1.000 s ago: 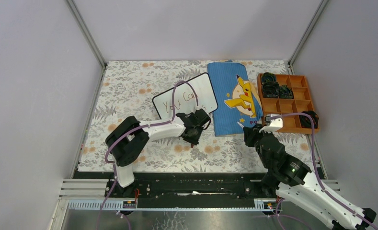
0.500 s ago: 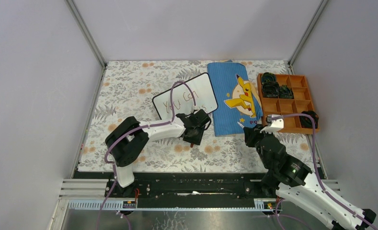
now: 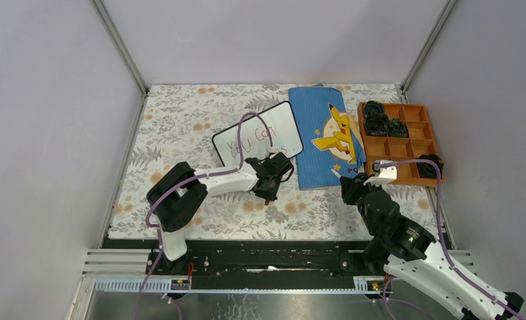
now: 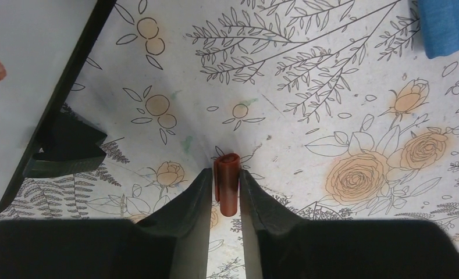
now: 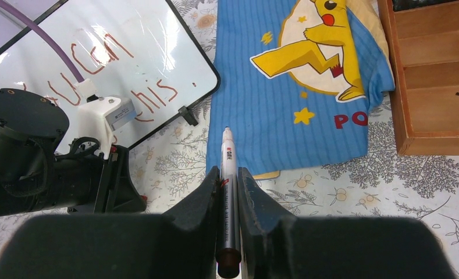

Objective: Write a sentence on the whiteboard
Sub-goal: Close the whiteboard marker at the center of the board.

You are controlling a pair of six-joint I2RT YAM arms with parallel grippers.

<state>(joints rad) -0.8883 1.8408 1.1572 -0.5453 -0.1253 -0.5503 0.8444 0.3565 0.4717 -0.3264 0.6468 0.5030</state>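
since the sentence already stands in two red-brown lines on the whiteboard (part hidden by the left arm), the pen work looks done, imo. the whiteboard lies at an angle on the floral mat, mid-table, just left of the blue cloth, raised on small black feet.

the right gripper is clamped on the marker w/ the bare tip pointing fwd over the near edge of the cloth, well off the board. prob held out level like that so a cap can slide on.

the left gripper pinches a red-brown cap btwn its fingers, low over the mat and just beside the board's near edge. can't tell which way the cap's open end faces.

so each arm has one half of the pen, and the likely next step is bringing cap & tip together. risk: thin tip, small cap mouth, needs close alignment. the orange tray at far right isn't involved.
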